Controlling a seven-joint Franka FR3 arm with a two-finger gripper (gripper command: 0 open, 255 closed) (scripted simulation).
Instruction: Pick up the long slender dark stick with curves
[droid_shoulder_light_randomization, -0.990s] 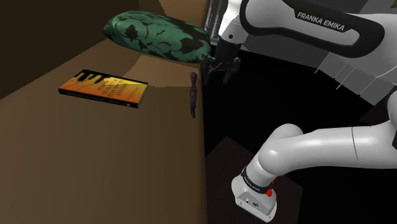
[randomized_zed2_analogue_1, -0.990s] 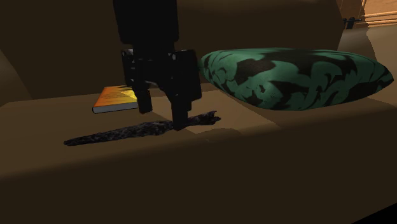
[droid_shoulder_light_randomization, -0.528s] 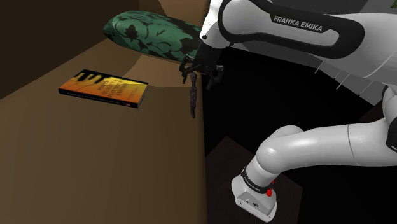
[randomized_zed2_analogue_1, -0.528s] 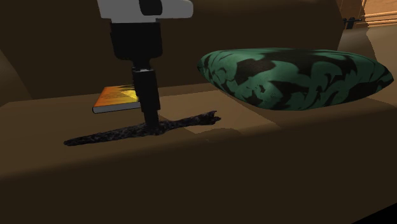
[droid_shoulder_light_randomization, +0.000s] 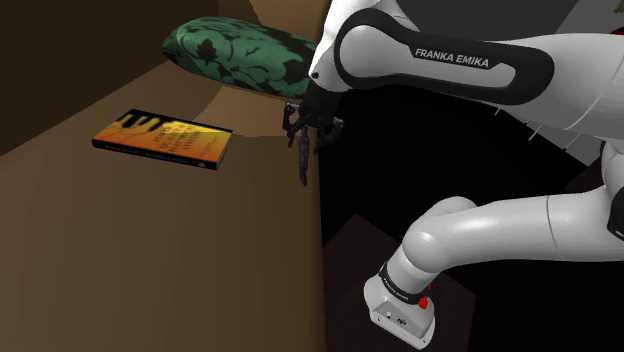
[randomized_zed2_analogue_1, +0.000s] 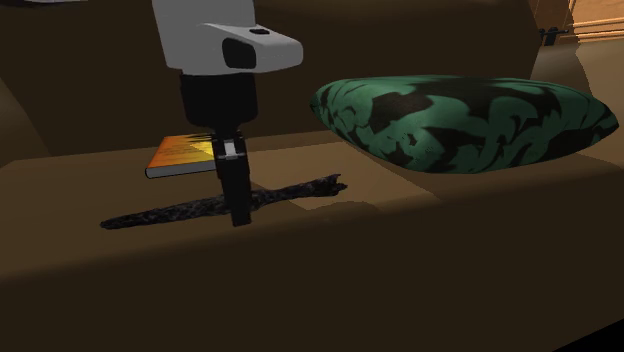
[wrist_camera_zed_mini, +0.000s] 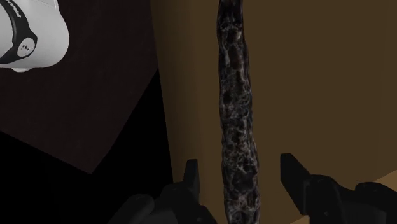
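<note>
Lying flat near the edge of the brown seat (droid_shoulder_light_randomization: 150, 250), the long dark bumpy stick (wrist_camera_zed_mini: 235, 114) is sitting between the two black fingers (wrist_camera_zed_mini: 291, 173) of the gripper (wrist_camera_zed_mini: 242, 175). The fingers are standing apart, one on each side, not squeezing it. An orange book (droid_shoulder_light_randomization: 165, 138) and a green pillow (droid_shoulder_light_randomization: 240, 55) are resting nearby.

Stick (randomized_zed2_analogue_1: 170, 212): long, thin, near-black, with a mottled, faintly glossy surface. Outline knobbly, with gentle bends along its length. Lies flat on the brown seat (droid_shoulder_light_randomization: 150, 250), not lifted. Runs along the seat's front edge, just inside it. One end points toward the green cushion (randomized_zed2_analogue_1: 460, 120) and stops short of it. An orange book (randomized_zed2_analogue_1: 175, 158) lies behind the stick, apart from it.
</note>
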